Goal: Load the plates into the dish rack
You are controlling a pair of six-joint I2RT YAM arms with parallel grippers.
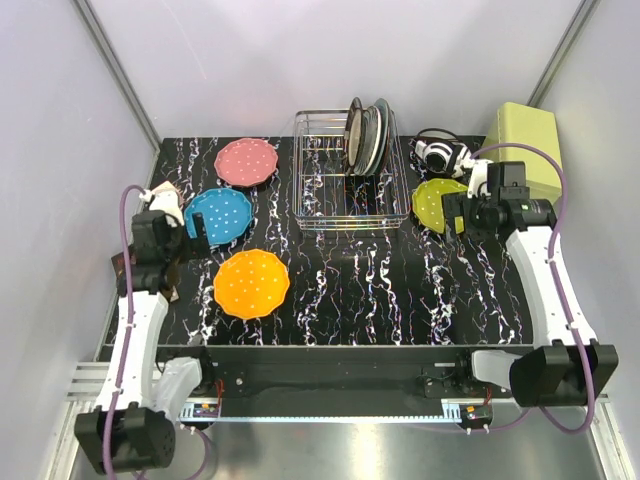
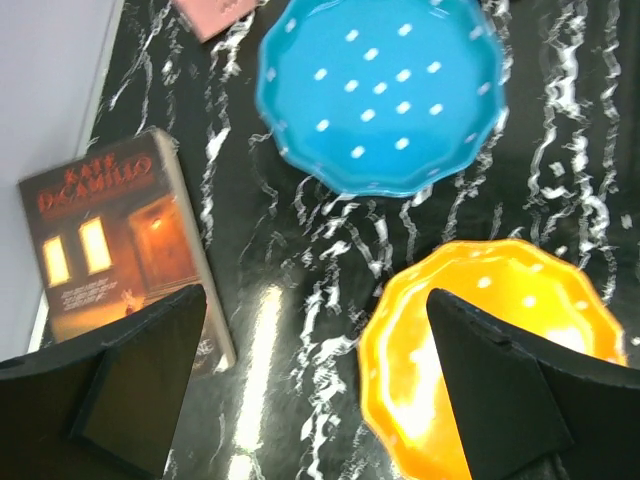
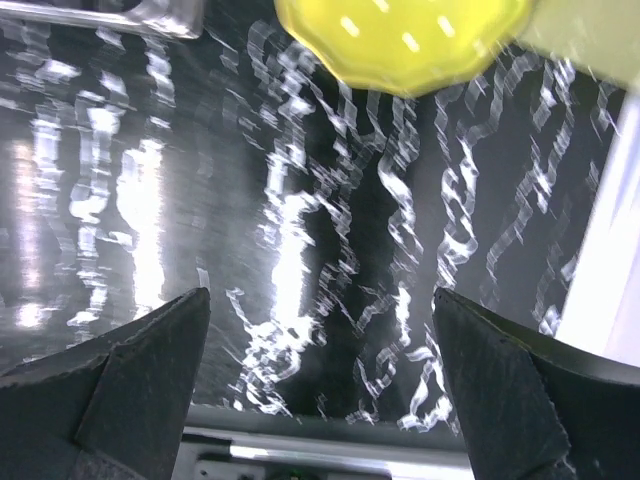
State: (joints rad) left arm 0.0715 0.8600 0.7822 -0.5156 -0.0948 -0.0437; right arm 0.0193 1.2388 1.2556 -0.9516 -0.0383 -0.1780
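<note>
Four dotted scalloped plates lie flat on the black marbled table: pink, blue, orange and yellow-green. The silver wire dish rack stands at the back centre and holds none of them. My left gripper is open and empty at the blue plate's left edge. In the left wrist view it hovers over bare table, with the blue plate ahead and the orange plate under the right finger. My right gripper is open and empty beside the yellow-green plate.
Plain grey and dark plates stand in the rack's right slots. A yellow-green box and a black-and-white headset sit at the back right. A book lies at the table's left edge.
</note>
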